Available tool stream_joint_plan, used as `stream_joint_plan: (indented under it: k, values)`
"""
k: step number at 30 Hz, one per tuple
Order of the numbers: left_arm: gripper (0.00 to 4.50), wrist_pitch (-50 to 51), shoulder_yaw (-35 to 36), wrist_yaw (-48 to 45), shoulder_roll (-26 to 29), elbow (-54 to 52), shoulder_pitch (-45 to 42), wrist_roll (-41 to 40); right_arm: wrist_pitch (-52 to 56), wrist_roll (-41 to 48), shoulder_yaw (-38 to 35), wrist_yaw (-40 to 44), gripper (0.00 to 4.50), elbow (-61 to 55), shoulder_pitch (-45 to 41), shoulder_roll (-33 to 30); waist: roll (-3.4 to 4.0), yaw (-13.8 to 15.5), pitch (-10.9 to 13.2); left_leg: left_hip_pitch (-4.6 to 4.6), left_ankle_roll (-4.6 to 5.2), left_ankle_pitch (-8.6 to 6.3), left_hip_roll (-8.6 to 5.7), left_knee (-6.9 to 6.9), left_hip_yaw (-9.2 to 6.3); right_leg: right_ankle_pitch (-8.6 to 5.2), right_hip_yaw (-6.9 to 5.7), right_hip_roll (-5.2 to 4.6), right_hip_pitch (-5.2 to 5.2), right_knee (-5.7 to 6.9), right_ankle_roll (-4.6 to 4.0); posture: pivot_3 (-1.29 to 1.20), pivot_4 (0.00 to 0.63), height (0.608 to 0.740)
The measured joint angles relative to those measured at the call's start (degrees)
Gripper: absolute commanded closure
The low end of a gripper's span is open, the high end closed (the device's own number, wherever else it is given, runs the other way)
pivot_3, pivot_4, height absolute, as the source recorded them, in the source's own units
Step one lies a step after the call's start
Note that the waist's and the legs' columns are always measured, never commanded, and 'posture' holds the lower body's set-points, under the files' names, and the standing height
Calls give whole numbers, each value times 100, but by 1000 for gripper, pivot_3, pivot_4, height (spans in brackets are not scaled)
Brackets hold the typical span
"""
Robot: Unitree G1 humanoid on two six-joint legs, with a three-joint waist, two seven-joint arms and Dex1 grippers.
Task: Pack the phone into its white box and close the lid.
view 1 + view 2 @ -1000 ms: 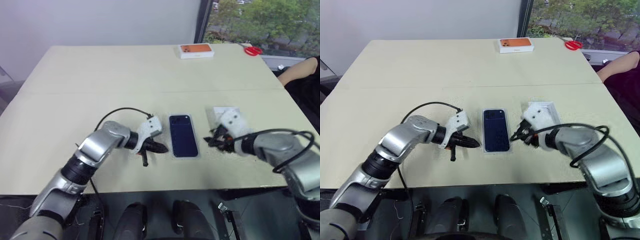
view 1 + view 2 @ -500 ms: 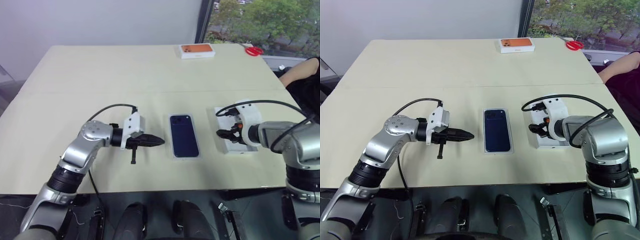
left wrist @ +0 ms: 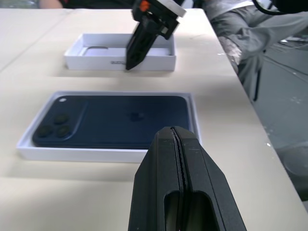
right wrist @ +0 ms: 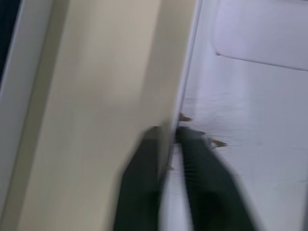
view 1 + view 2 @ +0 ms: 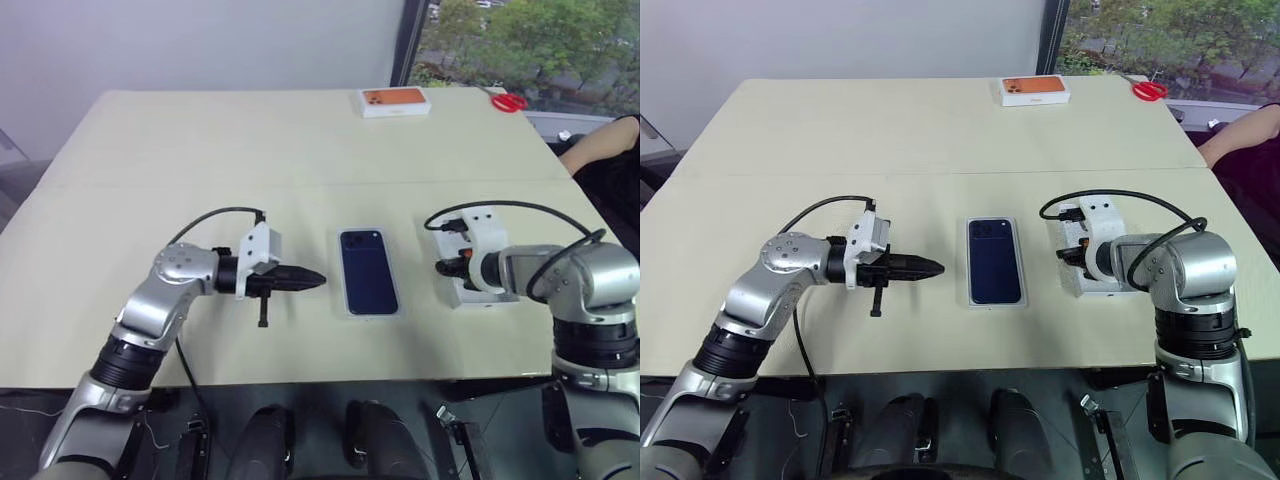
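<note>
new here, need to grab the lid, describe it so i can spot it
On the beige table, look near the front edge, right of the phone lying in its white box. The lid is the open white shell with the right tool pinching its wall; the far box has an orange top.

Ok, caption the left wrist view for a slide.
Phone seated in the white box; right pincer pinching the lid wall beyond.
</note>
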Motion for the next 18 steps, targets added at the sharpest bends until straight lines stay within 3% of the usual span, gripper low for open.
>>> stream_joint_plan:
  k: [6,10,14,18]
  values:
    - [4500,-8,232,243,14,158,98,20,0,633,-219,-307,4467,-10,-224,2,0,-30,0,0,0,0,2,-1,-1,0,0,2,-2,1,0,0,150,740]
    - [4500,-43,522,466,131,463,116,42,-1,1772,-883,-416,4467,-256,-520,436,0,-77,0,1,1,-1,6,-3,-6,0,-2,6,-1,2,0,0,150,740]
    - [4500,-160,751,761,168,892,102,174,-58,3926,-1665,-1034,4467,-355,-707,2013,2,-149,-1,6,1,-1,16,-9,-7,2,0,12,-4,10,-2,0,150,740]
    - [4500,-256,903,911,181,1170,97,250,-1567,6937,-636,-3393,4467,-195,-224,2221,3,-105,0,-4,0,0,5,-7,-8,2,-4,-5,-5,5,-2,0,150,740]
